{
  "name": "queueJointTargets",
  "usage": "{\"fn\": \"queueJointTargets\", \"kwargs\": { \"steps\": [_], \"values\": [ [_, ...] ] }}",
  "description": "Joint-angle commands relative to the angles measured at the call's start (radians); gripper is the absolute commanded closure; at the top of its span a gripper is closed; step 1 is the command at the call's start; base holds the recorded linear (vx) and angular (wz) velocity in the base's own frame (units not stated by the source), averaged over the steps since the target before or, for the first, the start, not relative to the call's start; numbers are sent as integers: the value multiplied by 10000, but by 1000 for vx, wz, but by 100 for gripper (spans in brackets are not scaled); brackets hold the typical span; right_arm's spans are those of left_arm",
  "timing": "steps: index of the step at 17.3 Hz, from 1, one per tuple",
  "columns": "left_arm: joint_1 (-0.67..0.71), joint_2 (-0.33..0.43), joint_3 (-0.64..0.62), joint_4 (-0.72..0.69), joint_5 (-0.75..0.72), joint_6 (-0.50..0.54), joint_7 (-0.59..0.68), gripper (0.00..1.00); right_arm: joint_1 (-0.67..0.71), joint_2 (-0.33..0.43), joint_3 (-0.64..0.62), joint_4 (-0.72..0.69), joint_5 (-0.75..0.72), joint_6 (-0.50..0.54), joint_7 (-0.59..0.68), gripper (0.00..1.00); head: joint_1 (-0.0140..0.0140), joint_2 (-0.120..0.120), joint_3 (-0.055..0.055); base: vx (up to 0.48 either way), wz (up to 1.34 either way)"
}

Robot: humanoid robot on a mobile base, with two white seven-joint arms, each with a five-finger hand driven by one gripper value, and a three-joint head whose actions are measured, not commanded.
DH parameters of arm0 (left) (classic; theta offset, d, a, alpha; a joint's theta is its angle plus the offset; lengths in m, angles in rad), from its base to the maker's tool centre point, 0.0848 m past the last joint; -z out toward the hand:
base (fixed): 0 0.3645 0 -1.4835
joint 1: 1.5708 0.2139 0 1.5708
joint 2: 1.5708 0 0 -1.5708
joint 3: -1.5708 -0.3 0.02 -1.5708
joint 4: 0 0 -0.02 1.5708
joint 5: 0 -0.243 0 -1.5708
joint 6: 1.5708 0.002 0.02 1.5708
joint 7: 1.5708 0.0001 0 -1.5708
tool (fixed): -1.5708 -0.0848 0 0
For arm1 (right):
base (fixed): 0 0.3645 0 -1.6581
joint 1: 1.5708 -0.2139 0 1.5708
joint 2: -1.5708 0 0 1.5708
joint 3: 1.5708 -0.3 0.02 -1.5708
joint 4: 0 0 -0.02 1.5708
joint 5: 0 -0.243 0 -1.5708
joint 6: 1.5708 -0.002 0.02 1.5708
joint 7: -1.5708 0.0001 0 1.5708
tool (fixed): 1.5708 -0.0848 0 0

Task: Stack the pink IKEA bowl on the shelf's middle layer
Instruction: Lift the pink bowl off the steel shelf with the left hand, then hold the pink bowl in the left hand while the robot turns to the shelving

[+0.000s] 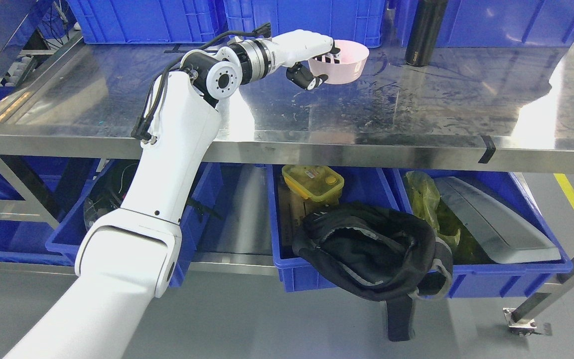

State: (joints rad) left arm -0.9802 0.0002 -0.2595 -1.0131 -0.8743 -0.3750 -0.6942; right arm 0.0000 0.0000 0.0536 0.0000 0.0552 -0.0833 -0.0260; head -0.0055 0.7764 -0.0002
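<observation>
A pink bowl (pixel 343 62) is held up near the back of the steel shelf layer (pixel 416 109), upright with its mouth up. My left hand (pixel 317 62) reaches to it from the lower left. White fingers (pixel 323 48) curl over the bowl's near-left rim and into it, and the thumb (pixel 308 77) presses the outer wall, so the hand is shut on the bowl. The bowl hangs clear above the steel. No second pink bowl shows. The right arm is out of view.
A black bottle (pixel 424 31) stands right of the bowl. Blue crates (pixel 167 20) line the back of the shelf. Below, more blue bins (pixel 466 279) hold a black bag (pixel 376 249), a yellow lidded box (pixel 313 182) and a grey panel (pixel 491 219).
</observation>
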Motion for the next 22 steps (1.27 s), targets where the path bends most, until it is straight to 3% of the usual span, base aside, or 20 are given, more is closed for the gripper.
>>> {"fn": "queueJointTargets", "kwargs": {
  "steps": [1, 11, 22],
  "values": [
    [445, 173, 1644, -3613, 489, 7, -84, 99, 230, -175, 1, -175, 0, 4, -1, 0, 0, 0, 0, 0, 0],
    [369, 173, 1858, -3582, 505, 129, -84, 99, 230, -175, 1, -175, 0, 4, -1, 0, 0, 0, 0, 12, 118],
    [230, 173, 2119, -3689, 582, 207, -68, 98, 230, -175, 1, -175, 0, 4, -1, 0, 0, 0, 0, 68, 958]
  ]
}}
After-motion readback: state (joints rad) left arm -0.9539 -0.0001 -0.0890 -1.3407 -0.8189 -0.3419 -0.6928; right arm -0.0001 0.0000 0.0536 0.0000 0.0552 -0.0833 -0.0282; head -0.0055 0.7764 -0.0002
